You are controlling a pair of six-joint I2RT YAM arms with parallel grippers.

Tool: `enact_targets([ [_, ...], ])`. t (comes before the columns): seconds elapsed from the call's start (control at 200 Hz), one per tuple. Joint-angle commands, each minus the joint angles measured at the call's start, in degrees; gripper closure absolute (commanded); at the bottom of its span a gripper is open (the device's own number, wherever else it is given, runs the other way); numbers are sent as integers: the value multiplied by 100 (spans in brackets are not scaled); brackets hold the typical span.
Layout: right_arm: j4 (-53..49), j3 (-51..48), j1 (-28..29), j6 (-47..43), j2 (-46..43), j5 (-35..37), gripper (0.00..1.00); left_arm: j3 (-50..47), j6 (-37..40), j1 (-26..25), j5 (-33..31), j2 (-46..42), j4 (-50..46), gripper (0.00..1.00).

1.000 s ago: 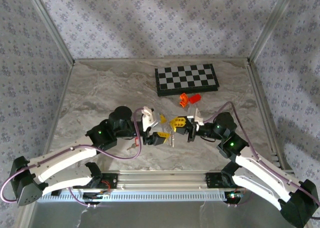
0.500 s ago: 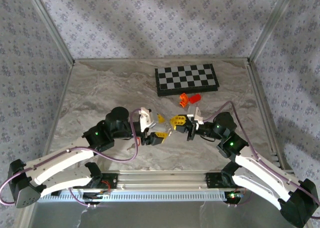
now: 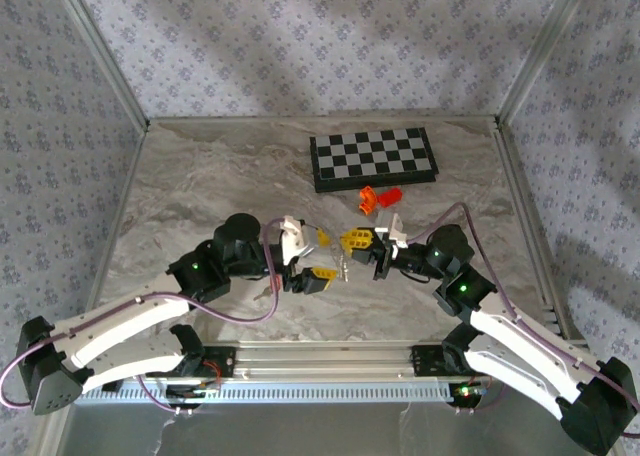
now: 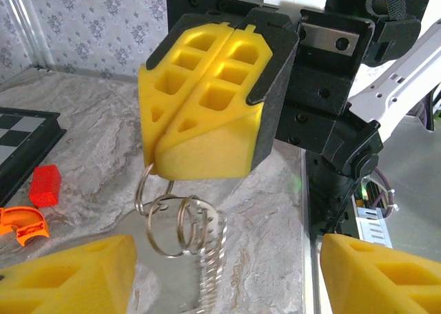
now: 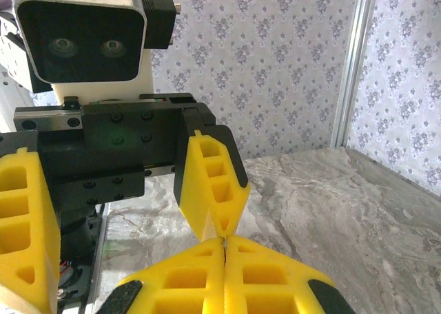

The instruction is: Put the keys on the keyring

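Silvery wire coiled in thin loops: the keyring (image 4: 169, 221), with a beaded chain (image 4: 210, 269) trailing below. Hangs in the air above the table (image 4: 83, 121), pinched at its top between the closed yellow pads of the right gripper (image 4: 162, 159). Looks light, stiff yet springy, and slick. Apt to swing and twist about that one pinch point, so best braced lower on the loops before any threading. Probably caught by a single coil only, though hard to say from this angle.

Facing it, the left gripper (image 3: 308, 256), spread wide with nothing between its fingers, one tip on either side of the dangling chain in the left wrist view.

Underneath, grey marbled tabletop, smooth and hard, no help against sliding metal. Farther back, a chessboard (image 3: 372, 159) and orange plastic pieces (image 3: 378, 197), well apart from the work. All around, patterned wallpaper panels (image 3: 300, 36) in aluminium frames, closing the cell on three sides, with ample free space between the arms and the board.
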Motion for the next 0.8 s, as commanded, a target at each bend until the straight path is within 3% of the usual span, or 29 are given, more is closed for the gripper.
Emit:
enact_targets([
  [0.0,332,-5,31,-18,-72,113,100,-7,-50,-39,249,43,77,30],
  [0.46,257,-38,45,-62,-71,321,100,121,-174,-81,725,194,243,32],
  [0.795,278,-137,65,-44,-165,352,100,207,-171,-230,724,416,417,32],
])
